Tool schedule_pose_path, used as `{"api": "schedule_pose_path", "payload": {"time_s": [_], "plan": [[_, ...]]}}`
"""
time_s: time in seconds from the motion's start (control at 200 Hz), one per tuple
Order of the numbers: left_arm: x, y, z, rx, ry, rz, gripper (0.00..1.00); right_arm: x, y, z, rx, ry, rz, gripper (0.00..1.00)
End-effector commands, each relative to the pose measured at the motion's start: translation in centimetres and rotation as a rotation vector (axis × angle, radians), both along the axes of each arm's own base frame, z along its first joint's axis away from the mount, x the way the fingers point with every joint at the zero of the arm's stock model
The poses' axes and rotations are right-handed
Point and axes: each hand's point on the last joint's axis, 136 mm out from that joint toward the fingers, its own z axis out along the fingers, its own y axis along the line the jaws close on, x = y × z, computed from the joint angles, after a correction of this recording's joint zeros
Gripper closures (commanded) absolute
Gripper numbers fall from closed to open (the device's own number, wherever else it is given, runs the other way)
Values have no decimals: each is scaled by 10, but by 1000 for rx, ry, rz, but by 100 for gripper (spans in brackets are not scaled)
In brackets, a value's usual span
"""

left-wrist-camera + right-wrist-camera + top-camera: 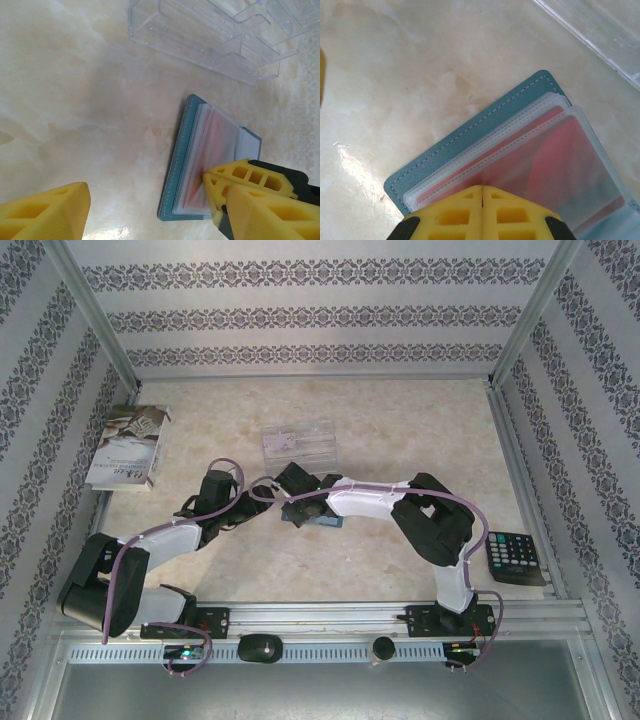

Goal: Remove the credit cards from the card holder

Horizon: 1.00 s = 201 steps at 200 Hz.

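Just beyond the base rail, both arms reach in over the pale marbled table [400,430] and meet near its middle. The left gripper [155,202] stands spread wide and grasps nothing, with the near corner of the card holder [177,165] lying between its yellow fingers. The right gripper [481,189] is pressed closed at the near edge of the holder's clear sleeves; whether it pinches a sleeve or a card cannot be told. The teal holder lies open and flat on the table, the red credit cards [555,160] blurred behind frosted plastic, their count and print unreadable. Bare tabletop runs wide to the holder's left. A clear plastic tray [210,35] sits just past the holder, apart from it. Farther out, a white booklet [128,447] lies by the left frame post and a black calculator [513,557] against the right edge, clear of the right arm.
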Motion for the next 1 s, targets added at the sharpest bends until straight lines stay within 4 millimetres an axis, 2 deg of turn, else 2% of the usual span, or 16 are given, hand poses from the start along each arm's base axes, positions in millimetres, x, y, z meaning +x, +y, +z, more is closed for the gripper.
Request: {"api": "schedule_pose_path", "payload": {"time_s": [0.0,0.185,0.38,0.675,0.784,0.859,0.999], "plan": [[8,-15,12,-19,-54,-49,30,-9,-10,-24,-25,57,4,100],[12,-23,18,-55,-82,-72,38,-11,6,2,183,93,28,100],[18,-32,31,-96,-134,-91,49,-11,5,21,329,137,20,100],[28,-53,32,-170,-149,-124,51,-9,1,41,463,163,-8,100],[32,-54,26,-146,-128,-116,52,-8,-2,44,462,152,-18,100],[33,-50,25,-130,-128,-95,50,0,-12,39,415,142,-81,100],[33,-44,30,-89,-137,-87,39,15,-35,27,341,164,-245,71]]}}
